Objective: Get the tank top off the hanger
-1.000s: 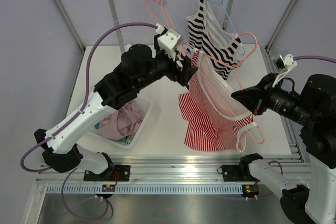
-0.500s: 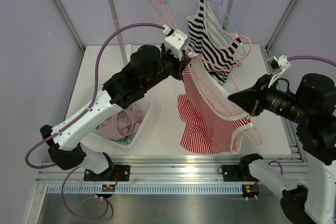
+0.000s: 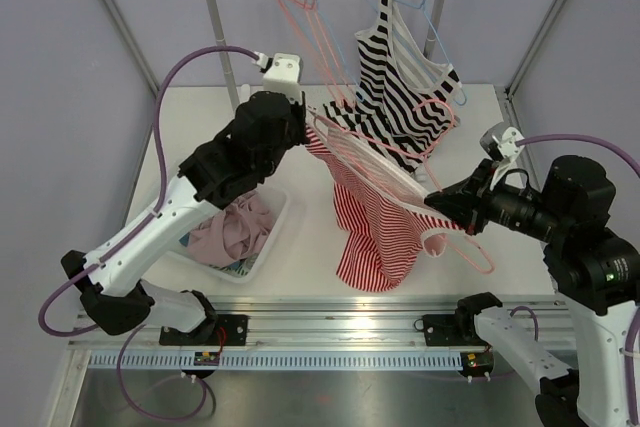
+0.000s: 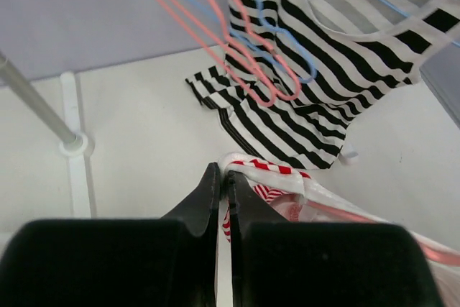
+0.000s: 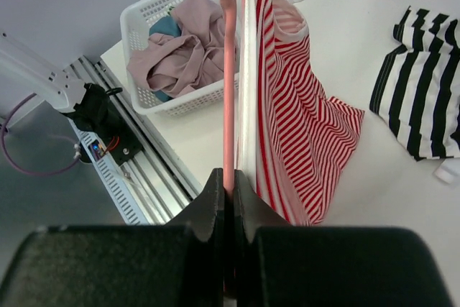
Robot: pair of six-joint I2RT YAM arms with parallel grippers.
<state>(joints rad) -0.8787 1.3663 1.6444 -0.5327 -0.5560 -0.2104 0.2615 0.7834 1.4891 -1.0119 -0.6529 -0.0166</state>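
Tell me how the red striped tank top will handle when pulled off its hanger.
Probably floppy: the tank top sags in loose folds below the hanger. Likely light, since that thin hanger carries it. It may snag: its edge runs taut between the left gripper and the right gripper.

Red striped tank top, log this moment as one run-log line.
left hand: shut on red tank top | right hand: shut on pink hanger | status: not yet off hanger

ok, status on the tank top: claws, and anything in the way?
Left claw shut on red-striped tank top. Right claw shut on pink hanger. Top stretched between them, not yet off. Black-striped tank top hangs close behind.
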